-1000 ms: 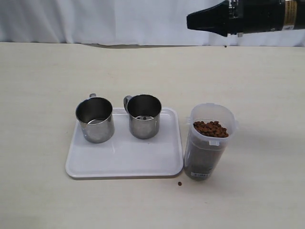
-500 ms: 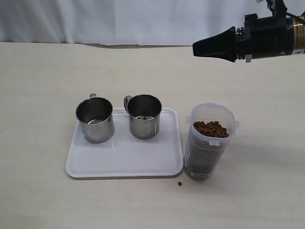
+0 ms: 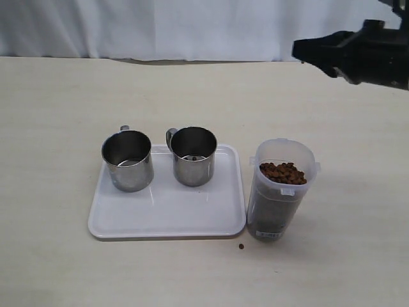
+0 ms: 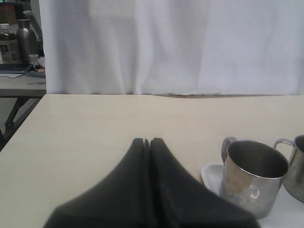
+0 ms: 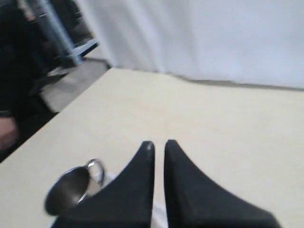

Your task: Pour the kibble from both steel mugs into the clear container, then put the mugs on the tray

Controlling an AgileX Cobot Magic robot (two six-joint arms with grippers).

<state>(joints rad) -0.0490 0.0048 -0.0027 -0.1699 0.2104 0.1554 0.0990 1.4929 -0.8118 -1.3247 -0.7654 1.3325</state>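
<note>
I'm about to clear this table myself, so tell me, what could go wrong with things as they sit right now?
1. The clear container stands tall and lidless, filled high with kibble, close beside the tray. A nudge to either could tip it and spill.
2. One stray pellet lies on the table just off the tray's near corner. It may get missed or roll away.

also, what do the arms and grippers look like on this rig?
Both are matte black. The left gripper has two broad wedge-shaped fingers tapering to narrow rounded tips, and the right gripper is the same shape. In the exterior view the right arm is a chunky black housing narrowing to that pointed gripper. No markings or cables show clearly.
</note>
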